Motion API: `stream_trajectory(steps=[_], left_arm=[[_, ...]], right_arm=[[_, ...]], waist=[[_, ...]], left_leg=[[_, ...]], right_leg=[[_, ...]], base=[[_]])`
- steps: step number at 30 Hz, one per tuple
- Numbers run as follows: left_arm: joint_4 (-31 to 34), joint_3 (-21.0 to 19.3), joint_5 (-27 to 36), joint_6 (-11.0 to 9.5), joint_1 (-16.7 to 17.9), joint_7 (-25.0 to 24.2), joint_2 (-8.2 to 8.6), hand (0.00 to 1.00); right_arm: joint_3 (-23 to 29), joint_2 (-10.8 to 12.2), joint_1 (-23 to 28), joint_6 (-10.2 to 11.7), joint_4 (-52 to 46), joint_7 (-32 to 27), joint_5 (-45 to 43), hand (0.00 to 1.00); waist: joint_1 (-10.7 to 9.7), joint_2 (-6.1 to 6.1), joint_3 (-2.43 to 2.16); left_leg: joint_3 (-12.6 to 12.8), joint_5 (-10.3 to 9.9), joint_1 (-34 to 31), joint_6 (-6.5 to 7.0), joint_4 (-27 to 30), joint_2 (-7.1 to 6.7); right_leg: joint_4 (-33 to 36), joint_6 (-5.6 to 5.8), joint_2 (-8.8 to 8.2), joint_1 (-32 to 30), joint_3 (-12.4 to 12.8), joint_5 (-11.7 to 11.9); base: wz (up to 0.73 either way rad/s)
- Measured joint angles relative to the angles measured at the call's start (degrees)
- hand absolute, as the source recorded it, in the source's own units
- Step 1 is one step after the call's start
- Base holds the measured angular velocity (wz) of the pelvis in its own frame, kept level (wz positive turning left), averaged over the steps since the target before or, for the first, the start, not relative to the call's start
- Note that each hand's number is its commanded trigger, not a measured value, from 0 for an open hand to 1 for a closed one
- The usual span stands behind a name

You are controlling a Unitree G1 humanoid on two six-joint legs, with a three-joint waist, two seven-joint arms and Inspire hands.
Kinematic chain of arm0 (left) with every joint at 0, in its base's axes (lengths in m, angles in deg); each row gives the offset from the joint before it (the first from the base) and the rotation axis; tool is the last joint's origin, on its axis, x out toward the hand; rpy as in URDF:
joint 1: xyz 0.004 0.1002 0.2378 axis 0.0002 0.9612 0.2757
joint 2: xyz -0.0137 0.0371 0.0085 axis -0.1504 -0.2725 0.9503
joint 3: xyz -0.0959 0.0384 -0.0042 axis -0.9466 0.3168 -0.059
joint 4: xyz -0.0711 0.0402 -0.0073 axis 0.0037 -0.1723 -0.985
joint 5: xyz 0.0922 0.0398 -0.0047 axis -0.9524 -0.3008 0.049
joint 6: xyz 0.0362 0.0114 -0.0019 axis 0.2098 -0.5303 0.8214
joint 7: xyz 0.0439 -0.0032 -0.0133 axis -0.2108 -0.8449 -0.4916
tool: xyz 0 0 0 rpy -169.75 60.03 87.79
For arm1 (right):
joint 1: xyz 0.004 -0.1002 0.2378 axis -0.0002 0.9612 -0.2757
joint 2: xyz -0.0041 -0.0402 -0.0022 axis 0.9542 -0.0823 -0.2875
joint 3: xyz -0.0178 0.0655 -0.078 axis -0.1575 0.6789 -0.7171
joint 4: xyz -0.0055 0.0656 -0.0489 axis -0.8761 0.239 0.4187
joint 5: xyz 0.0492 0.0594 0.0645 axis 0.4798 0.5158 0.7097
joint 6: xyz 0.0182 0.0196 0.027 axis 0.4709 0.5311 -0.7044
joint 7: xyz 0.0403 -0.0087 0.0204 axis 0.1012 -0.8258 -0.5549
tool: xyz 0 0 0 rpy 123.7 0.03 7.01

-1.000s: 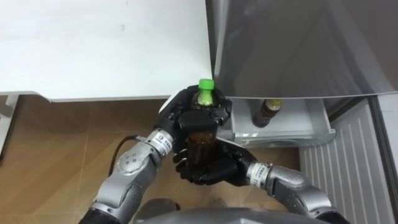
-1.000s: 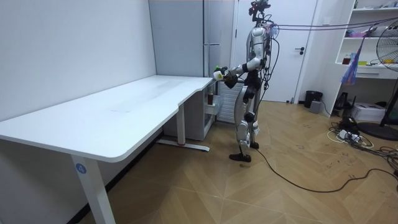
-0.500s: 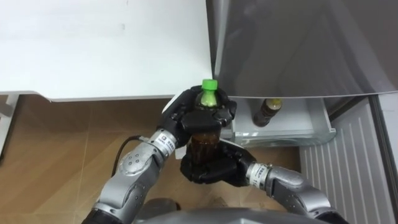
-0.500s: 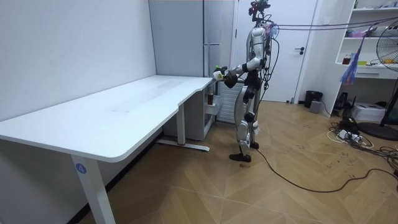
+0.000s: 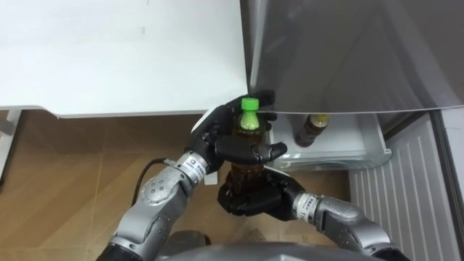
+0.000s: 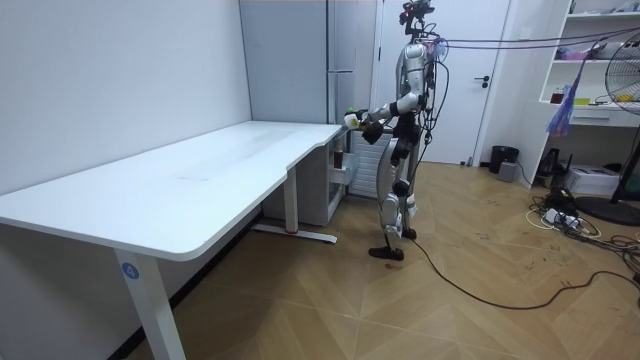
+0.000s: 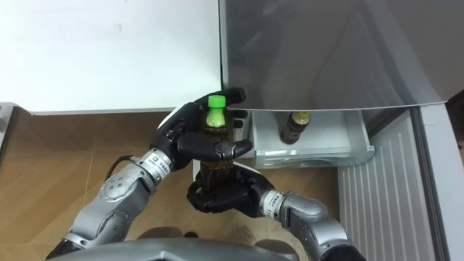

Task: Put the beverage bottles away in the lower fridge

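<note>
A bottle of brown drink with a green cap (image 5: 249, 106) stands upright between my two hands, just in front of the grey fridge (image 5: 341, 51). My right hand (image 5: 246, 197) is curled round its lower part from below. Around the bottle's neck my left hand (image 5: 226, 145) has its fingers stretched out loosely, some of them still against the bottle. A second brown bottle (image 5: 312, 129) with a yellow cap stands in the open white lower compartment (image 5: 333, 154) under the grey door. In the room view I stand facing the fridge (image 6: 300, 60) at the table's far end.
The white table (image 5: 116, 51) runs along my left, its corner close to the fridge. A white ribbed panel (image 5: 406, 196) lies at the lower right. Wooden floor lies below my arms.
My left hand has let go of the bottle's upper part and spread its fingers. The right hand has stayed closed round the bottle's base, and the bottle has moved slightly right, nearer the fridge.
</note>
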Motion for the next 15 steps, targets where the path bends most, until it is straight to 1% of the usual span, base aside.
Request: stream_trajectory(steps=[9,15], left_arm=[[0.02,-0.04,-0.01,-0.17,-0.04,-0.27,0.00,0.00],[0.03,-0.06,0.00,-1.29,-0.10,-0.31,0.00,0.00]], right_arm=[[0.00,-0.05,0.01,0.00,0.01,-0.71,-0.01,1.00],[-0.03,-0.06,0.01,0.01,0.02,-1.03,0.00,1.00]], waist=[[-0.01,0.46,0.22],[0.09,0.96,0.20]], left_leg=[[0.17,0.00,0.12,0.01,0.06,0.04],[0.20,0.00,0.14,0.01,0.13,0.06]], right_leg=[[0.13,0.00,0.02,0.04,0.35,0.00],[0.17,-0.02,0.03,0.04,0.39,0.01]], base=[[0.00],[0.00]])
